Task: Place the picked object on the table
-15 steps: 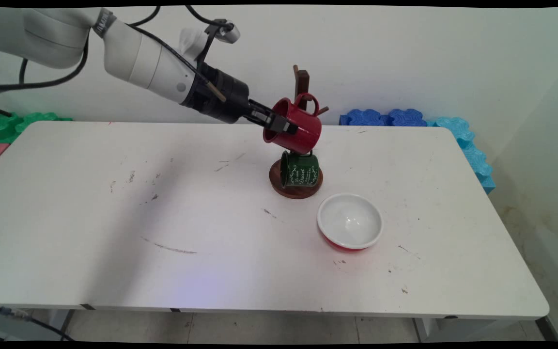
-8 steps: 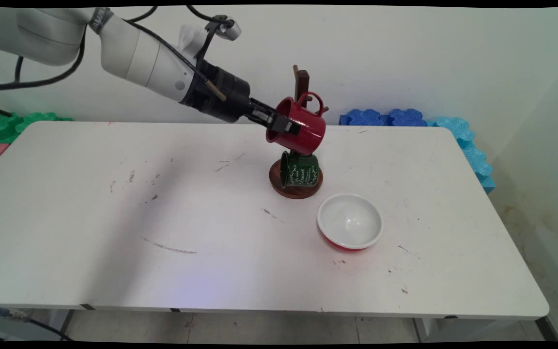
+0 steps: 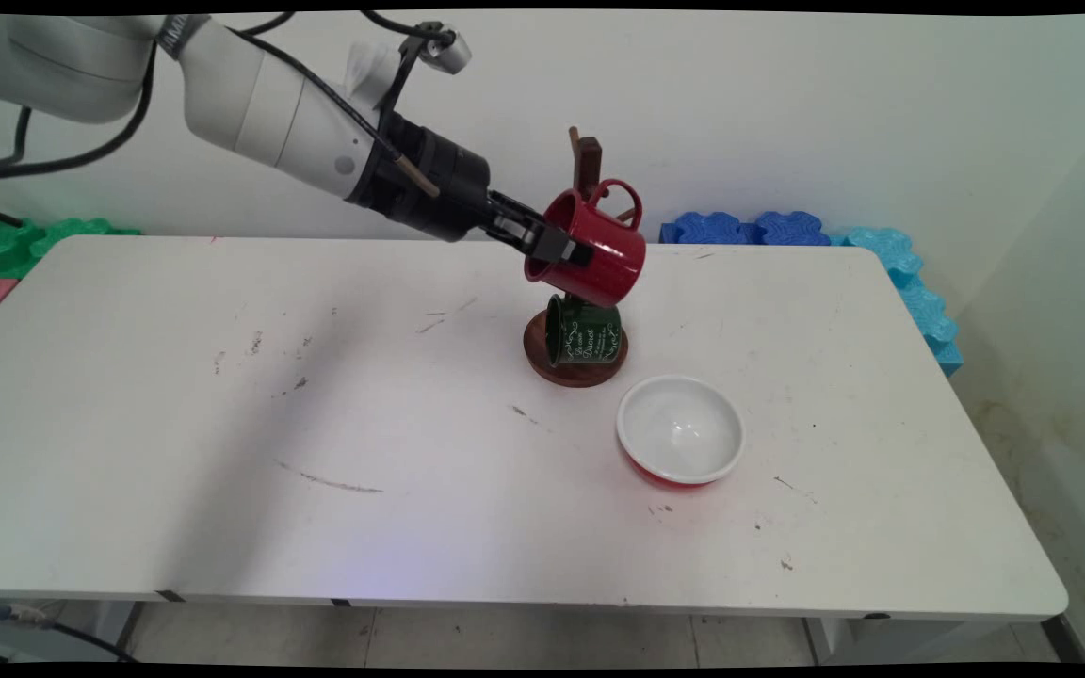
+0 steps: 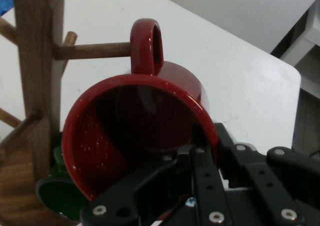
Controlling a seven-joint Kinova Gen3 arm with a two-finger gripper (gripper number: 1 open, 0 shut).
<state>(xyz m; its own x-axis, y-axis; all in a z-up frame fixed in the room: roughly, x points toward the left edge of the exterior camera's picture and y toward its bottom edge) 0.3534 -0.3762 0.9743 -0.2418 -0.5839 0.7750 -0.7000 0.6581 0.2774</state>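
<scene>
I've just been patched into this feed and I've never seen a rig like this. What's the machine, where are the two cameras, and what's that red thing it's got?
It is a white robot arm ending in a black gripper. One picture looks down across the white table from a fixed camera; the other comes from a camera on the hand itself. The jaws are shut on the rim of a red mug, tilted, its handle level with a peg of the wooden mug stand. A green mug hangs lower on the stand. A white bowl sits nearby.

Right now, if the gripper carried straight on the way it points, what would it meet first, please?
The gripper is shut on the red mug, pointing right and slightly down. Ahead, the mug's handle would probably meet a peg of the wooden mug tree, though depth is uncertain.
</scene>
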